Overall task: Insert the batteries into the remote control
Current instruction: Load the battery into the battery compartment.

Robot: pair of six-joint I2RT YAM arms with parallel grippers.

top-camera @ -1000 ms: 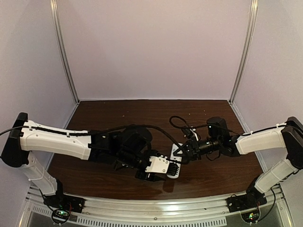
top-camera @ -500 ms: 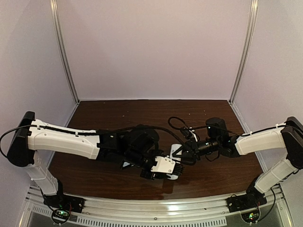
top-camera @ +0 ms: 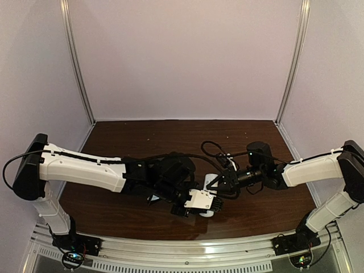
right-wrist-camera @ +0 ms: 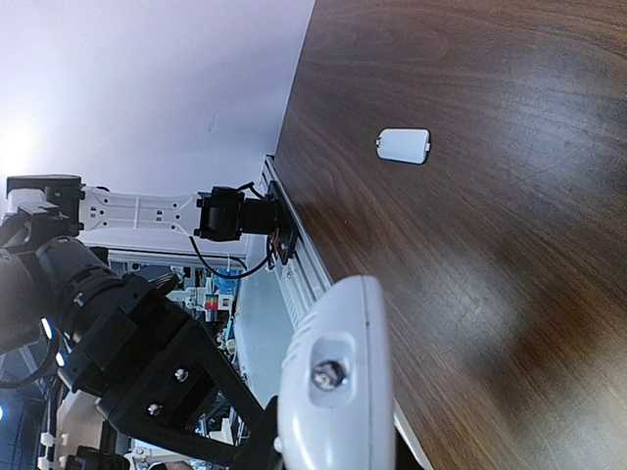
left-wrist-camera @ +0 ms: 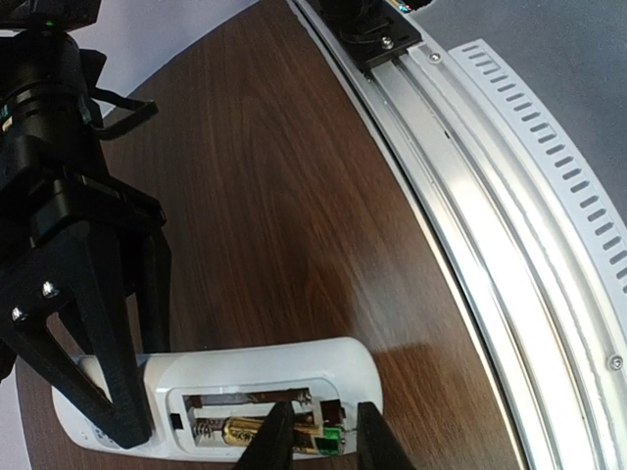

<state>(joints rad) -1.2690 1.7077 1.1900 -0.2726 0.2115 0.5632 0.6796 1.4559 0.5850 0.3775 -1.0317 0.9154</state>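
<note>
While the remote (left-wrist-camera: 294, 367) faced back-up close to the near edge of the table (left-wrist-camera: 294, 176), the right gripper (top-camera: 214, 186) was clamped on one end of it. A golden battery (left-wrist-camera: 240, 431) sat in the open recess. The left gripper (left-wrist-camera: 325, 419) hung over that recess, its fingers (left-wrist-camera: 279, 441) a narrow gap apart around the battery's green-tipped end; whether they pinched it could not be told. A small white cover (right-wrist-camera: 404, 145) lay well apart on the wood.

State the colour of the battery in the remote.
The battery is golden, green-tipped; left wrist view best.
</note>
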